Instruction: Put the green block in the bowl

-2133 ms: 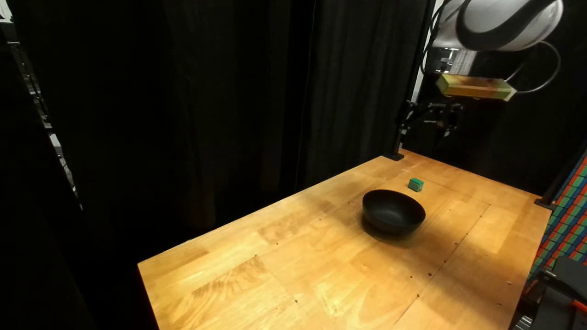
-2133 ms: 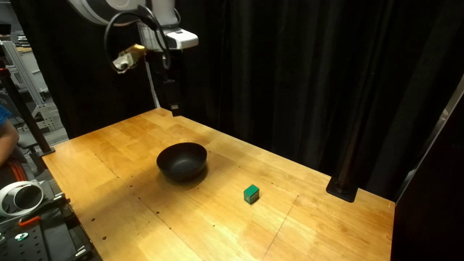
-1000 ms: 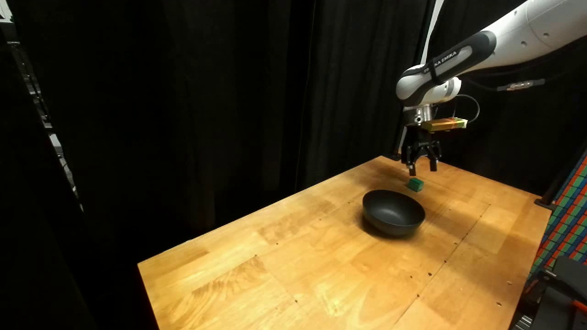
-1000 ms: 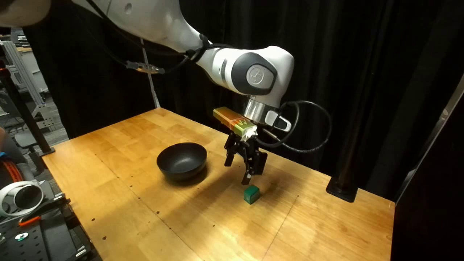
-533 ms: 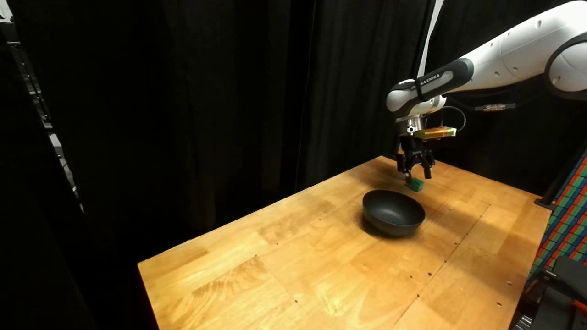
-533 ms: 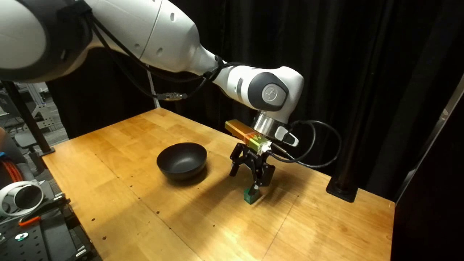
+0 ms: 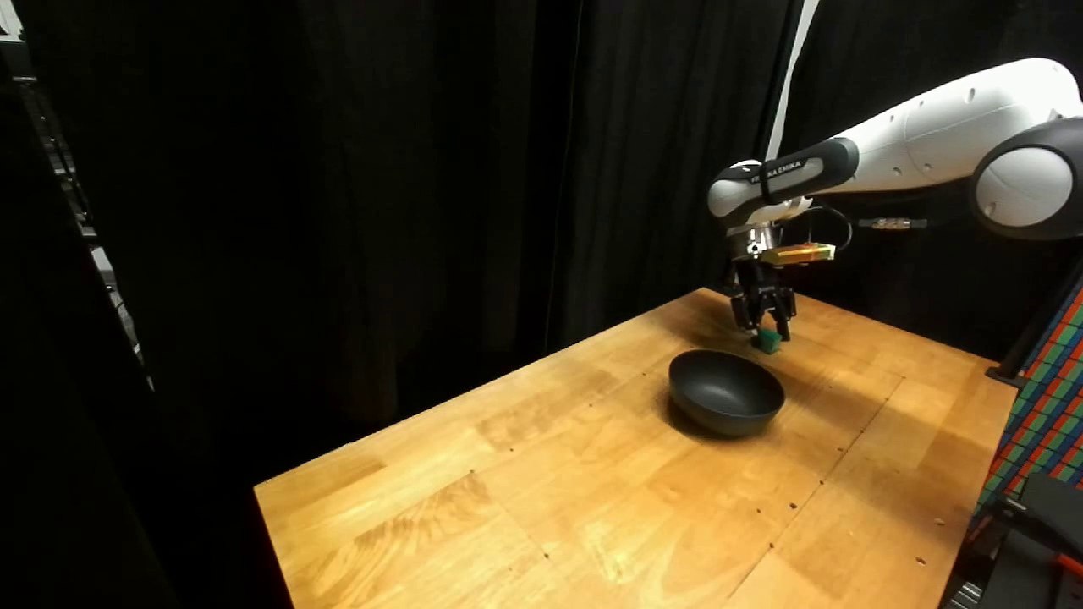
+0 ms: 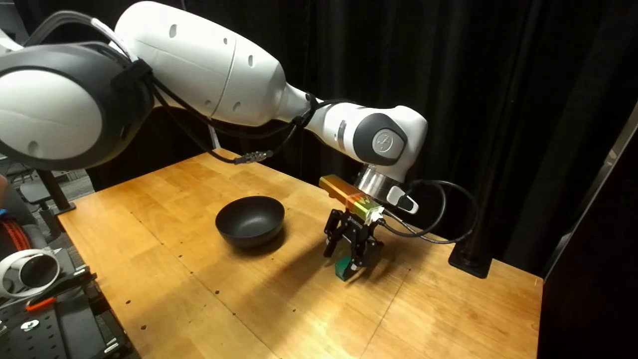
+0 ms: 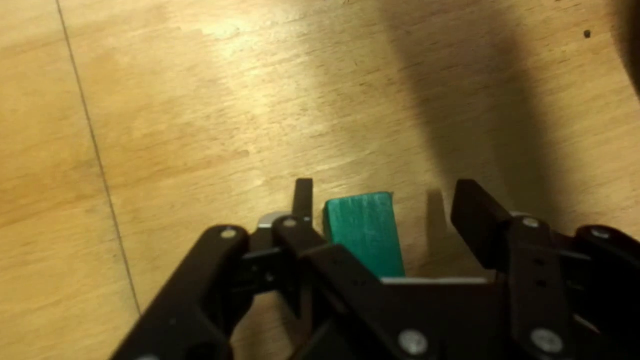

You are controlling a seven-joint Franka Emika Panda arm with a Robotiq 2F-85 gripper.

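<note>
In the wrist view, the black gripper enters from the bottom of the frame, its two fingers well parted and holding nothing. Between them, slightly below centre, the green block rests on the wooden tabletop: a small cuboid with a faintly streaked top face. It lies just beside the finger at the left of the frame, though contact cannot be told; wood shows between it and the finger at right. The tabletop is finely grained, with a bright sheen and a thin dark seam at left.

In an exterior view, a black perforated plate and a white ring-shaped object occupy the lower left. The white arm spans from upper left to right of centre, its grey joint cap bearing a round emblem. Below it is an elongated box, shiny orange and yellow-green, its markings too small to read. The bowl, round, shallow and matt black, stands upright left of centre, apart from the block.

In an exterior view, at upper right, lettering on the arm is interrupted by a black strap; "KA EMIKA" is legible. A black curtain in vertical folds forms the background.
</note>
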